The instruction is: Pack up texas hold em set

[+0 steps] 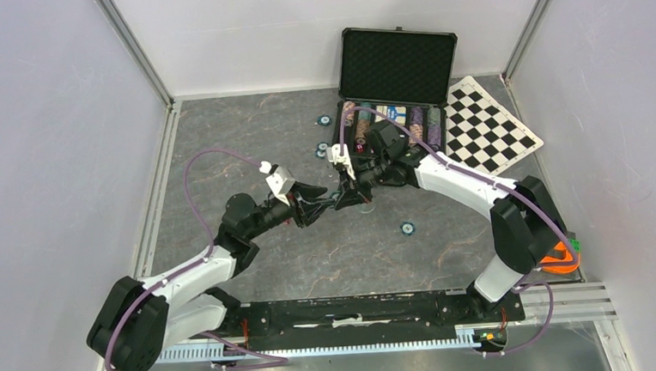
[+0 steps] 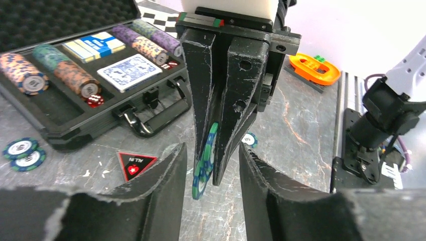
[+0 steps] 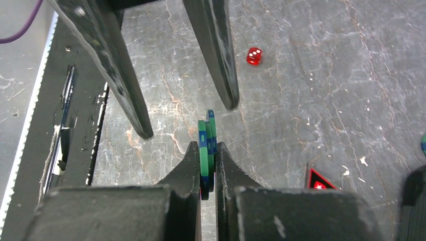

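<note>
"How many green chips [image 3: 205, 135] are there?"
"Hard to tell. Their bottom parts hide between the fingers of the right gripper [image 3: 207, 150], which squeezes them tight, standing on edge."
"And the left gripper [image 2: 211, 150]?"
"Spread wide, holding nothing, with one finger on each side of the chips."
"Where's the case [image 2: 75, 138]?"
"Open, further back, well apart from them."

One case [image 2: 65, 133]; two blue decks [image 2: 129, 72]; one red triangular marker [image 2: 134, 164].
</note>
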`<state>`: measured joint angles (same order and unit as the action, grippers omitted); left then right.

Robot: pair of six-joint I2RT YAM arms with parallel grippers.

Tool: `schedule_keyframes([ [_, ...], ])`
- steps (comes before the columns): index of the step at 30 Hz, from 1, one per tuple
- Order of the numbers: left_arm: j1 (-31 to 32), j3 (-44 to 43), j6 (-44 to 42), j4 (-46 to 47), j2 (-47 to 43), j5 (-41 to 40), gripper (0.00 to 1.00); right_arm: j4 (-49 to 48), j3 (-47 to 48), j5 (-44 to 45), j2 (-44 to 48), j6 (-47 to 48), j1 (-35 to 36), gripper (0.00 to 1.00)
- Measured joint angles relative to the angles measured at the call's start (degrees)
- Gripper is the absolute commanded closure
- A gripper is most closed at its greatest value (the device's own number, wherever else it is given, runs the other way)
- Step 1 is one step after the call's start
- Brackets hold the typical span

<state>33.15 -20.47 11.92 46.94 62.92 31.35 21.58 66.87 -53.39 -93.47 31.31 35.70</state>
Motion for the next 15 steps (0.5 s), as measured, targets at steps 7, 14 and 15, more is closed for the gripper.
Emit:
schedule_keyframes([
  [7,0.0,1.55,0.02,-0.09,-2.73,-5.51,0.4,-1.81,-1.68,2.27,1.03,-1.68,-1.22,1.0],
  [14,0.0,3.21,0.15,-0.59,-4.76,-11.93,0.03,-3.17,-3.82,4.63,2.19,-3.06,-1.27,1.0],
  [15,0.0,3.5,0.22,-0.63,-5.33,-13.16,0.01,-3.37,-4.26,4.94,2.36,-3.28,-1.27,1.0],
])
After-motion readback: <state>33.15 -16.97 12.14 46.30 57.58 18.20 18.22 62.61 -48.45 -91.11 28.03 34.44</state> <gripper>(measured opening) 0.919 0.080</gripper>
